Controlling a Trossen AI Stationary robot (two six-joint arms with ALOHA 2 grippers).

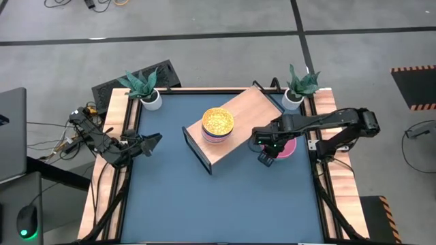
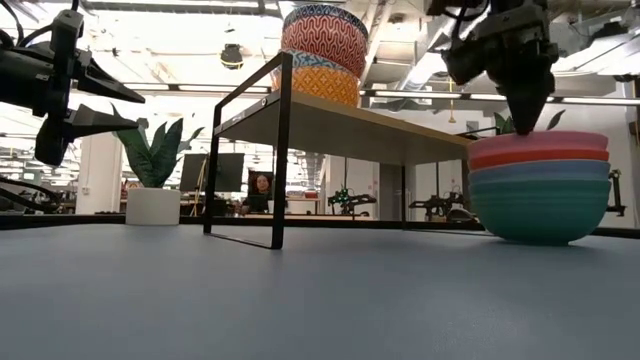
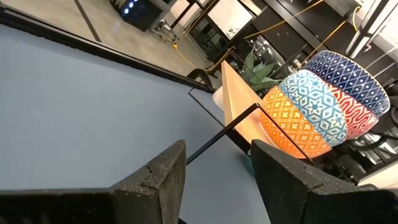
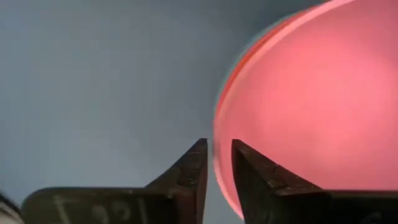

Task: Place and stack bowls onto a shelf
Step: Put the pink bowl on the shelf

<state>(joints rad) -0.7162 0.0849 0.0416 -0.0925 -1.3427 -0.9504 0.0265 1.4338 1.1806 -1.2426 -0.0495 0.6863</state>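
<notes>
The light-wood shelf point(image 1: 235, 126) on its black frame stands slanted at mid-table. On it sits a stack of small patterned bowls point(image 1: 218, 124) point(image 2: 322, 50) point(image 3: 323, 102). To its right, a stack of larger plain bowls point(image 2: 540, 190) rests on the table, the pink bowl point(image 1: 289, 149) on top. My right gripper point(image 1: 267, 154) point(image 2: 527, 118) point(image 4: 219, 148) points down at that bowl's rim and is slightly open. My left gripper point(image 1: 155, 141) point(image 2: 100, 100) point(image 3: 217, 155) hangs open above the table's left side, facing the shelf. My right gripper has the pink bowl's rim point(image 4: 217, 127) between its open fingers on the side nearest the shelf, one finger point(image 4: 252, 174) inside the bowl and one finger point(image 4: 189, 171) outside. It comes from above, pointing down. The bowl sits level on the stack below it point(image 2: 540, 150).
Two white plant pots point(image 1: 151, 99) point(image 1: 293, 98) stand at the table's far corners. Wooden side rails point(image 1: 116, 170) run along the left and right edges. The blue tabletop point(image 1: 225, 204) stretches in front of the shelf. A person point(image 2: 262, 186) sits in the room beyond.
</notes>
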